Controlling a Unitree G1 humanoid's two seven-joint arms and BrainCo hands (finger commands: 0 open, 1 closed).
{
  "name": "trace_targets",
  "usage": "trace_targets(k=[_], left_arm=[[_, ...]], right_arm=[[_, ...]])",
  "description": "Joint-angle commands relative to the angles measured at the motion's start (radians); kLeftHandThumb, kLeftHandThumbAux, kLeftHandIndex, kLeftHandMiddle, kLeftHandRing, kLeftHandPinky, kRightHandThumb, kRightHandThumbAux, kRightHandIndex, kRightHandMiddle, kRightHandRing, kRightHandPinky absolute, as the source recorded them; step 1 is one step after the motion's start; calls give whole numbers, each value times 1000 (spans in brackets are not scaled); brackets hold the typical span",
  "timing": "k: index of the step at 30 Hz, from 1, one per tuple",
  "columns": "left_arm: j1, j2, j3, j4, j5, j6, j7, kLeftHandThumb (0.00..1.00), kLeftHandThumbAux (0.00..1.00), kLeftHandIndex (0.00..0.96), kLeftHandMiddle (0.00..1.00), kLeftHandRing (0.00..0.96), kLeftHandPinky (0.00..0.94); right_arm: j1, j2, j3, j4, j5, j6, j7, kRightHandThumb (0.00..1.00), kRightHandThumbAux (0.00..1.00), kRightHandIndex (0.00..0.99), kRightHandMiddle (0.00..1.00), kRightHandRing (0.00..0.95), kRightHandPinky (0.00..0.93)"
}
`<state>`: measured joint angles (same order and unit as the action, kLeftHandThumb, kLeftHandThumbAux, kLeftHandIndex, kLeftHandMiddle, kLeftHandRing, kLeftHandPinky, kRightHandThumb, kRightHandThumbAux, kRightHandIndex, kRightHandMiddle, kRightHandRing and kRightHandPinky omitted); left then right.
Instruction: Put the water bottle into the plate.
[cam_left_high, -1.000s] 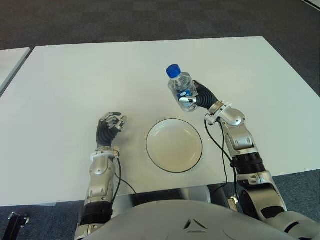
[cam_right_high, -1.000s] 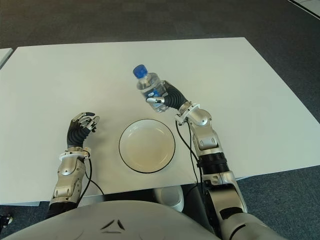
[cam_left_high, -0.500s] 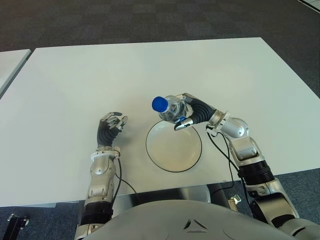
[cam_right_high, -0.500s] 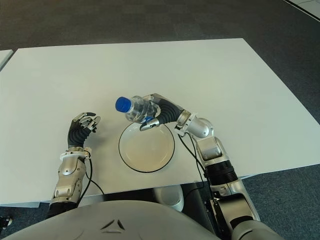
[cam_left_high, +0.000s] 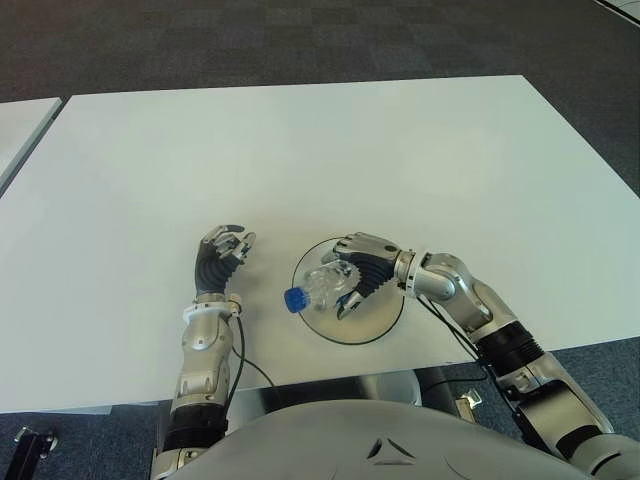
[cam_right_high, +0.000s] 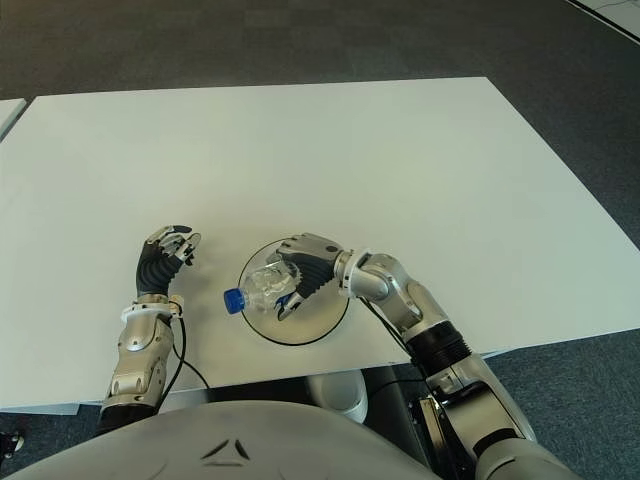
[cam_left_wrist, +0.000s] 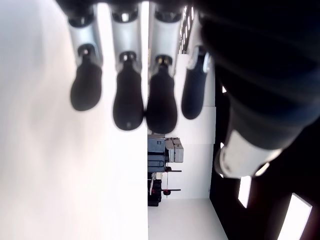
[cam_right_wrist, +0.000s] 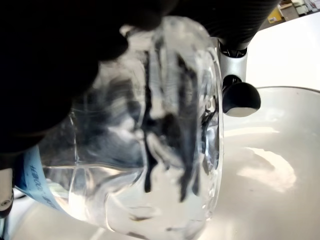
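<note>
Right eye view: right hand fingers clamped on water bottle, lying sideways over plate near the tabletop front edge; left hand idle beside, fingers loosely curled, empty. Placing step; next I judge release.

Clear water bottle with blue cap; white plate rimmed in black; white table; dark grey carpet.

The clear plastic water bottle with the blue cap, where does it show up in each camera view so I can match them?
Left eye view: clear plastic water bottle lies sideways over the white plate's left rim, cap outside, in the right robot hand.
Right eye view: same, low centre.
Left wrist view: not in it.
Right wrist view: close up, filling the picture.
Shared landmark: the dark-rimmed white plate.
</note>
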<state>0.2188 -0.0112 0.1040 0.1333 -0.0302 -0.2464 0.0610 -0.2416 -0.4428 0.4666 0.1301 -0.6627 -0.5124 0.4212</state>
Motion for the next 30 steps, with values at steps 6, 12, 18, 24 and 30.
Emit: trace_targets(k=[6,12,18,24,30], left_arm=[[8,1,4,4,-1,9,-2,708,714,437,709,692,676],[8,-1,5,3,-1,15,1,708,714,437,705,690,674],[9,-5,4,0,-2,10,2,708,714,436,707,691,680],[9,2,0,6,6,-4,-4,708,714,437,716,701,692],[7,2,0,11,7,-10,-1,708,714,437,718,701,684]], right_arm=[[-61,-41,78,-20,-233,25,-32,699,731,437,854,838,830],[-65,-42,104,-21,-275,58,-37,699,730,437,864,848,844],[-66,-31,130,-25,-339,138,-37,701,729,437,892,876,880],[-67,-23,150,-35,-397,212,-42,703,727,437,920,898,895],[-74,-20,169,-37,-426,258,-48,704,726,437,924,904,899]])
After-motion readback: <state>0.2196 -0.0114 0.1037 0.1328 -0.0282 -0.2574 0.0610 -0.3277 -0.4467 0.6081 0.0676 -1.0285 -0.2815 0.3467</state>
